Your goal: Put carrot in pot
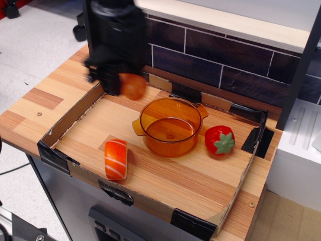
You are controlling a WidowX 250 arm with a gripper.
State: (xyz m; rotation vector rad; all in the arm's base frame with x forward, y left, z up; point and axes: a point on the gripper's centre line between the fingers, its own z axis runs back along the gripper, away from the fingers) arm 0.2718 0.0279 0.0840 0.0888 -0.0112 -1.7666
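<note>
No readable txt, labels, brands or nos. anywhere I can see, nothing on the pot (170, 127), striped block (116, 159), strawberry (219, 139) or my blurred gripper (118, 80).

Plain orange carrot (133, 86); translucent amber pot (169, 126); orange block (116, 159), white-striped; red strawberry (219, 139), green-leaved; black gripper (120, 80).

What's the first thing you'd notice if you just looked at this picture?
The black gripper, blurred, hangs above the tray's back left part with the small orange carrot pinched in it. Next the eye goes to the big amber pot, empty in the middle of the tray. The red strawberry lies right of it and a striped orange block at front left.
</note>
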